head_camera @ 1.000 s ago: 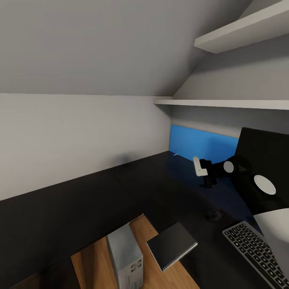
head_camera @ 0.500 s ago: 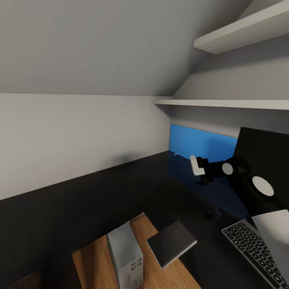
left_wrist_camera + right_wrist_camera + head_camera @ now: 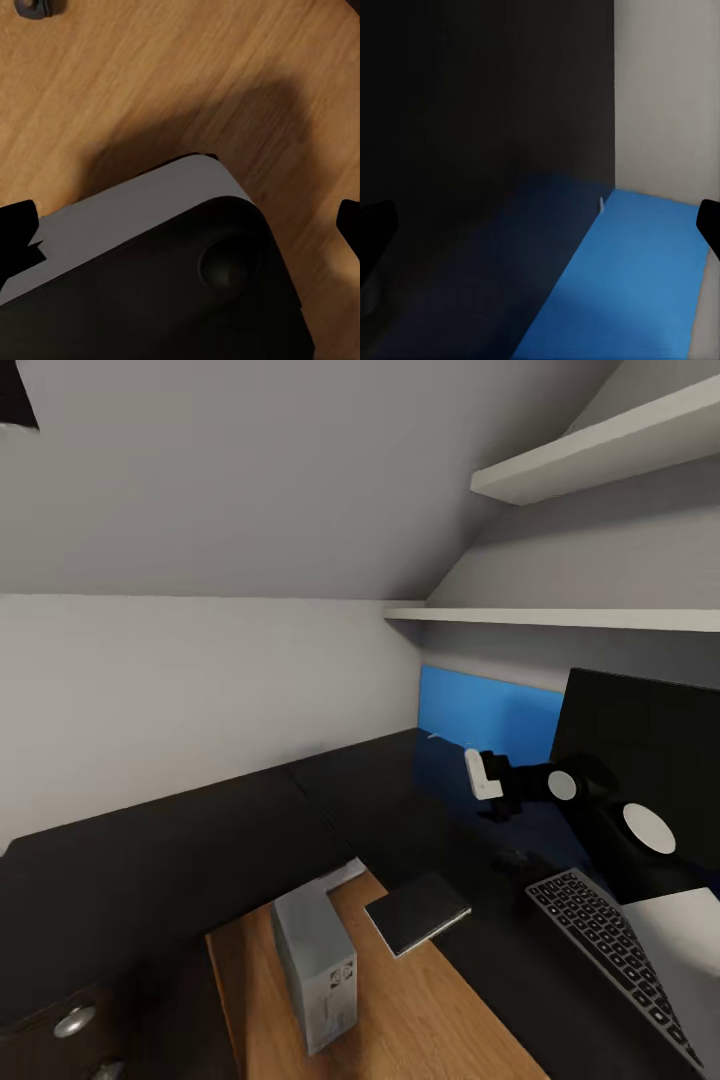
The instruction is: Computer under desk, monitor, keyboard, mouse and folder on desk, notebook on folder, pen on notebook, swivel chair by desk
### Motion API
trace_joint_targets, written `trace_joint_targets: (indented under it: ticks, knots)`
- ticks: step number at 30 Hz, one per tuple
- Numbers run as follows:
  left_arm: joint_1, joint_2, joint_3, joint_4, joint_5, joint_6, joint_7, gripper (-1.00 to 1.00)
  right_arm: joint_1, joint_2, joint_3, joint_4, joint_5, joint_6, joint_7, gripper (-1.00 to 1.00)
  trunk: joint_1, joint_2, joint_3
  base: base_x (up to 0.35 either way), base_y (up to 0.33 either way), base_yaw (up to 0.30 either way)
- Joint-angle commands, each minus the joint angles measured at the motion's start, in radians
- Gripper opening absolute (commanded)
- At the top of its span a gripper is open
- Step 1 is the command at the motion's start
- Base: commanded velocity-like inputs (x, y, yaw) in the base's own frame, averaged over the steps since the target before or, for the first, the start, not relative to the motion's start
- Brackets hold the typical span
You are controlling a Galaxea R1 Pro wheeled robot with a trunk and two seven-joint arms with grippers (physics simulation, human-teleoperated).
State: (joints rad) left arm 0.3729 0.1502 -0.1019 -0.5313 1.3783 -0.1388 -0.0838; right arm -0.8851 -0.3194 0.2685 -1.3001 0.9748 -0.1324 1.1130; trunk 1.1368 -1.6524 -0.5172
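Two white wall shelves (image 3: 560, 618) run along the grey wall, one above the other (the upper under the sloped ceiling). Below lies light wood floor (image 3: 420, 1010).

We count one bench (image 3: 200, 850), black and glossy, running into the corner, with one blue back panel (image 3: 480, 712) along its far edge. On it stand one monitor (image 3: 640, 745) and one keyboard (image 3: 610, 950), and one flat dark notebook (image 3: 417, 912) lies at its edge. On the wood floor (image 3: 420, 1020) below stands one computer (image 3: 315, 965). On the wall we count two pale shelves (image 3: 600, 455), one above the other. One end effector (image 3: 482, 773), the right one, reaches over the bench. Two small round metal knobs (image 3: 75, 1021) show at the lower corner.
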Motion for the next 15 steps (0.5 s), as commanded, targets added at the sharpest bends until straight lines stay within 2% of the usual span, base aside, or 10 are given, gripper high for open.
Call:
trace_joint_targets:
  ticks: [1, 7, 15]
  knots:
    - [0.000, 0.001, -0.008, -0.001, 0.011, -0.007, -0.002, 1.00, -0.001, 0.000, 0.002, -0.001, 0.008, -0.010, 0.000, 1.00, -0.001, -0.001, -0.001, -0.335, 0.000, 0.000]
    - [0.000, 0.002, -0.007, 0.000, 0.011, -0.007, -0.002, 1.00, 0.000, 0.000, 0.001, -0.002, 0.008, -0.010, 0.000, 1.00, -0.001, -0.001, -0.001, -0.232, 0.000, 0.001]
    - [-0.001, 0.003, -0.008, 0.000, 0.011, -0.007, -0.002, 1.00, 0.000, 0.001, 0.001, -0.004, 0.007, -0.010, 0.001, 1.00, -0.001, -0.001, -0.001, -0.061, 0.000, 0.086]
